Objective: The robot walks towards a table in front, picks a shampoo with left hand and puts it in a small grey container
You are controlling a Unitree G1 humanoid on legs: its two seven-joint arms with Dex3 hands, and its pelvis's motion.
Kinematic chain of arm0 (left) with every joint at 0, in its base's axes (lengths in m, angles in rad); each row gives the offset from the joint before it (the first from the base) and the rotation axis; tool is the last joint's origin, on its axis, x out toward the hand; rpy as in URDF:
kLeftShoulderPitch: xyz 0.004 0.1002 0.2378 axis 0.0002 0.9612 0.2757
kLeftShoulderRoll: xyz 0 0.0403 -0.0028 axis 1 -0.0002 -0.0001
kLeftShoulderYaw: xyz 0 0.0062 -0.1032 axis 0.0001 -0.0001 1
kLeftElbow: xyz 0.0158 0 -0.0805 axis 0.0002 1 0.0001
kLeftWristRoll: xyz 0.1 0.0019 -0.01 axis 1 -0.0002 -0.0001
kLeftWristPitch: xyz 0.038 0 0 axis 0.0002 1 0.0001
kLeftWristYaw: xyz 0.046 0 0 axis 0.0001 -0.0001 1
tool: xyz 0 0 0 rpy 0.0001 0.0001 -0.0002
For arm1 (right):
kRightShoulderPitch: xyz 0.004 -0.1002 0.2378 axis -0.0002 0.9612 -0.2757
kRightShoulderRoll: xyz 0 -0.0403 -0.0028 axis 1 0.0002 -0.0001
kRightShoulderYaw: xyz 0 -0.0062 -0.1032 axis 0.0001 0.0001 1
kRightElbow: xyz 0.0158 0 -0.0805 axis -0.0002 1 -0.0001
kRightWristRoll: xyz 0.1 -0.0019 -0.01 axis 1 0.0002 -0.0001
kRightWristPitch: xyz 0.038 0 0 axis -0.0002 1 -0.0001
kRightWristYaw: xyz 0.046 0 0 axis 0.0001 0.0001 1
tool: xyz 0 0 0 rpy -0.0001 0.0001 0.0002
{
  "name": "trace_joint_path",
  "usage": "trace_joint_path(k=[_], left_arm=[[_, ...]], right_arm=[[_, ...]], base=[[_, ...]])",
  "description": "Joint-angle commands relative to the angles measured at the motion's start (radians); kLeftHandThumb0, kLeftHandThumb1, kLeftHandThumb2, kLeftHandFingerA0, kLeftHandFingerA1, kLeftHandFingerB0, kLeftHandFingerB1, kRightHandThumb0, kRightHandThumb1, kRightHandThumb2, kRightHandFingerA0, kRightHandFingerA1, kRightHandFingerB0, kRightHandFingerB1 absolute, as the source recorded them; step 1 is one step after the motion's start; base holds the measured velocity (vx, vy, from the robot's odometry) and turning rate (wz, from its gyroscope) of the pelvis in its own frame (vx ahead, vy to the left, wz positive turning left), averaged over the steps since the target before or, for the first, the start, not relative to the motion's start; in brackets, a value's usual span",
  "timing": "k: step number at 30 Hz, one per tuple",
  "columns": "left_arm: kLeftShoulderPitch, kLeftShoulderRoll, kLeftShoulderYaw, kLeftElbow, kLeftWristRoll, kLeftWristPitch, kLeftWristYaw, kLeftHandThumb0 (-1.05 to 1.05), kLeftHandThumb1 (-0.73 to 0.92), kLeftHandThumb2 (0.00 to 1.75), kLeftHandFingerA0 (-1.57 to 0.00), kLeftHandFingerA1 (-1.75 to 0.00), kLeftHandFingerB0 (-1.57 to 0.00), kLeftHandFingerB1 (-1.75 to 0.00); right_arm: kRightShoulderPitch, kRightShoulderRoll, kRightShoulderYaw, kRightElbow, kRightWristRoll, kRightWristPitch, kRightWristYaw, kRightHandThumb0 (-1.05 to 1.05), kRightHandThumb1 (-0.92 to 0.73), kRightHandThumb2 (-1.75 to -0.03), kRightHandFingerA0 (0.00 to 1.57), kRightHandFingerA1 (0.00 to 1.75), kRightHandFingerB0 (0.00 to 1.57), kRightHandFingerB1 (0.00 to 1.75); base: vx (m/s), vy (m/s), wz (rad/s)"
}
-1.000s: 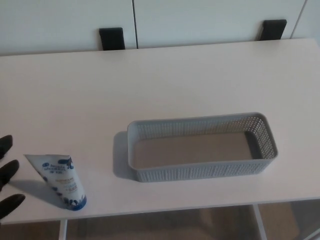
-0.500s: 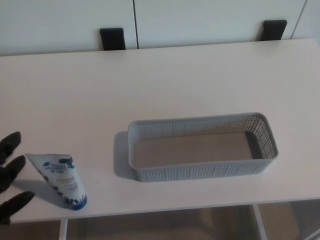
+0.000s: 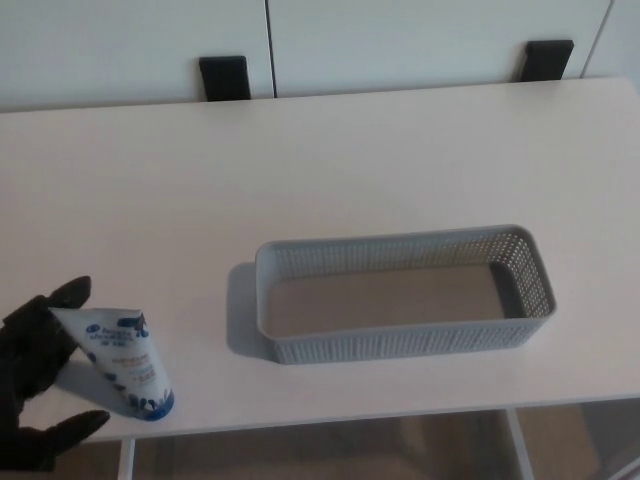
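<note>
Flooring (image 3: 330,450) of a brownish tone shows under the near edge of the white table (image 3: 350,160), with a pale table leg (image 3: 125,458) at the lower left; over that same corner the robot's left hand (image 3: 35,385) comes in from the picture's left edge, black, its fingers spread wide and closed on nothing; one finger (image 3: 68,294) points up past the far side of the shampoo tube (image 3: 118,362), and the thumb (image 3: 82,428) reaches along the table edge on the near side; the tube's flat crimped end lies against the palm area, though whether they actually touch cannot be told. The shampoo tube stands upright on the table close to the near edge, white with blue printing, its wide crimped end at the top and its blue cap end at the bottom; it is outside the container and well apart from it. To the right, farther in, sits the small grey container (image 3: 400,346), a long perforated basket lying lengthwise across the table, nothing in it; the right hand is not in view. Beyond the table's far edge two black blocks (image 3: 223,77) stand against white panels (image 3: 420,35), one at the left, the other at the right.
</note>
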Motion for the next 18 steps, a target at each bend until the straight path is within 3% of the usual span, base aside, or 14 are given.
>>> trace_joint_path(k=[1,18], left_arm=[[0.039,0.003,-0.023,0.002,0.022,0.033,-0.035,-0.57,0.38,0.71,0.0,-0.08,0.0,0.0],[0.005,-0.02,-0.068,0.018,0.026,0.045,-0.03,-0.55,0.37,0.69,0.0,-0.1,0.0,0.0]], right_arm=[[0.008,-0.02,0.001,-0.003,-0.002,0.004,0.0,-0.4,-0.71,-0.61,0.62,0.44,0.53,0.39],[0.013,-0.022,-0.005,0.0,0.0,0.001,0.004,-0.41,-0.7,-0.61,0.63,0.45,0.53,0.4]], base=[[0.0,0.0,0.0],[0.0,0.0,0.0]])
